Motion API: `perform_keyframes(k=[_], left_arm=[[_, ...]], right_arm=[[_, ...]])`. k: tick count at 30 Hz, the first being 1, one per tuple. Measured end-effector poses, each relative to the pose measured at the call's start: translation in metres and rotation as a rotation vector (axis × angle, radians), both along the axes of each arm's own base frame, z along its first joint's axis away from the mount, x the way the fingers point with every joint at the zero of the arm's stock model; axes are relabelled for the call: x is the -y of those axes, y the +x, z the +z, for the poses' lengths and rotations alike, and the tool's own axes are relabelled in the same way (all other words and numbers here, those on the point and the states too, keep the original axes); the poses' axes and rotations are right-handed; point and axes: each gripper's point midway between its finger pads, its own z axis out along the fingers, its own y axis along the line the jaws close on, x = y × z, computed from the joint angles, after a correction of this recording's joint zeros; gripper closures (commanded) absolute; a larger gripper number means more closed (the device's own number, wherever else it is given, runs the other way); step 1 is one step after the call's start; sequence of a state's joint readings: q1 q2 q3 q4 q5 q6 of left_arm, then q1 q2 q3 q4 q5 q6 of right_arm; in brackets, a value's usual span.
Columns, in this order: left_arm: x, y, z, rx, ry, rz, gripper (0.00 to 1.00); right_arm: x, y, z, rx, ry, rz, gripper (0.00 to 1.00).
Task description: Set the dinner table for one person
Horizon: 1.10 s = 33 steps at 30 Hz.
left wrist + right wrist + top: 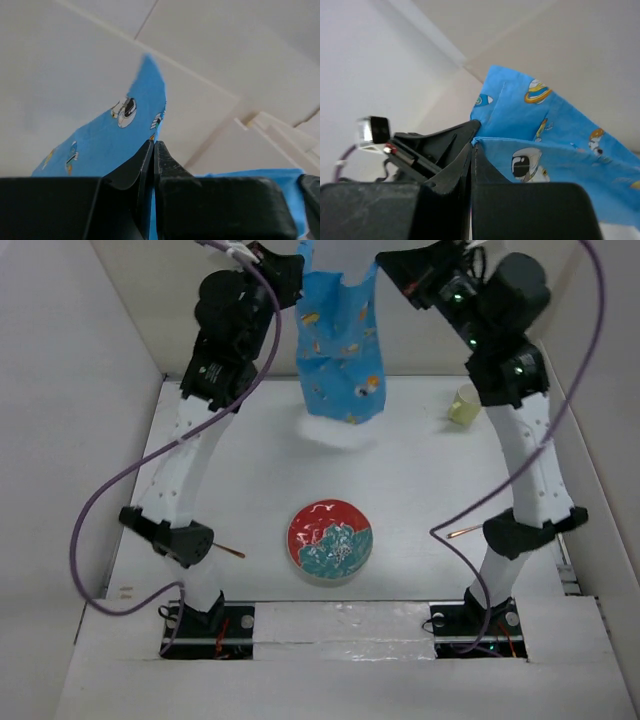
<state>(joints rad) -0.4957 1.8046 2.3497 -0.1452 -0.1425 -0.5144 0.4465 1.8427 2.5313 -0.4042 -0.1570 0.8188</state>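
Black left gripper [154, 150] pinches one top corner of the blue cartoon-printed cloth placemat [340, 350], right gripper [472, 145] the other; it hangs over the far half of the large matte-white dinner table [430, 490], with a round red-and-teal plate [331, 540] nearer the bases and a pale cup [465, 403] far right

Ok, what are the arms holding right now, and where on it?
The blue placemat, hanging between them: left gripper and right gripper each pinch its upper edge.
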Motion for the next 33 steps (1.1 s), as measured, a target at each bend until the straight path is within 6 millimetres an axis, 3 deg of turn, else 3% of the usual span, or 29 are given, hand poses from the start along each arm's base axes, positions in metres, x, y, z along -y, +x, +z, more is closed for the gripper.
perform_keyframes(k=[2,3,5,7,9,11,12,14,16,17,18,19,20,22,23,24,25,26,29,31,32,33], left_arm=[[-0.019,-0.036,0.03,0.083,-0.04,-0.001,1.0],[-0.032,-0.056,0.039,0.115,-0.054,0.009,1.0],[-0.056,-0.088,0.047,0.16,-0.074,0.039,1.0],[-0.081,-0.11,0.037,0.183,-0.087,0.083,1.0],[-0.106,-0.113,-0.001,0.151,-0.079,0.133,1.0],[-0.133,-0.103,-0.051,0.081,-0.071,0.195,1.0],[-0.147,-0.093,-0.078,0.045,-0.068,0.224,1.0],[-0.18,-0.062,-0.156,-0.104,-0.072,0.28,0.96],[-0.209,-0.032,-0.235,-0.28,-0.084,0.31,0.91],[-0.223,-0.012,-0.278,-0.385,-0.093,0.326,0.8],[-0.22,-0.008,-0.288,-0.412,-0.112,0.289,0.66],[-0.245,0.015,-0.349,-0.55,-0.114,0.342,0.66],[-0.254,0.021,-0.384,-0.642,-0.13,0.342,0.49],[-0.263,0.028,-0.429,-0.759,-0.147,0.327,0.36],[-0.269,0.029,-0.443,-0.798,-0.163,0.324,0.31],[-0.272,0.028,-0.449,-0.817,-0.171,0.319,0.31],[-0.275,0.026,-0.449,-0.824,-0.177,0.32,0.33],[-0.279,0.026,-0.445,-0.821,-0.18,0.321,0.46],[-0.282,0.031,-0.416,-0.781,-0.128,0.321,0.6],[-0.272,0.031,-0.398,-0.758,-0.044,0.317,0.56],[-0.263,0.029,-0.392,-0.755,-0.002,0.308,0.47],[-0.252,0.026,-0.388,-0.758,0.039,0.293,0.45]], right_arm=[[0.019,-0.04,0.035,0.082,0.035,0.006,1.0],[0.025,-0.052,0.038,0.095,0.038,0.005,1.0],[0.034,-0.068,0.031,0.09,0.026,0.002,1.0],[0.028,-0.068,0.0,0.048,-0.007,0.029,1.0],[0.006,-0.06,-0.053,-0.043,-0.066,0.088,1.0],[-0.029,-0.053,-0.127,-0.176,-0.142,0.16,1.0],[-0.051,-0.05,-0.174,-0.266,-0.191,0.201,1.0],[-0.091,-0.056,-0.273,-0.451,-0.289,0.285,0.99],[-0.124,-0.076,-0.358,-0.612,-0.391,0.36,0.82],[-0.136,-0.085,-0.386,-0.667,-0.43,0.386,0.63],[-0.148,-0.095,-0.411,-0.71,-0.47,0.421,0.51],[-0.157,-0.103,-0.427,-0.732,-0.497,0.448,0.51],[-0.163,-0.112,-0.44,-0.76,-0.525,0.477,0.46],[-0.169,-0.117,-0.449,-0.781,-0.555,0.502,0.41],[-0.169,-0.117,-0.447,-0.774,-0.561,0.503,0.43],[-0.165,-0.113,-0.443,-0.76,-0.563,0.489,0.54],[-0.157,-0.107,-0.438,-0.745,-0.562,0.466,0.73],[-0.146,-0.101,-0.43,-0.728,-0.557,0.435,1.0],[-0.09,-0.076,-0.416,-0.717,-0.521,0.283,1.0],[-0.044,-0.055,-0.416,-0.734,-0.504,0.147,1.0],[-0.02,-0.042,-0.421,-0.753,-0.502,0.066,0.94],[0.003,-0.03,-0.429,-0.772,-0.505,-0.014,0.82]])
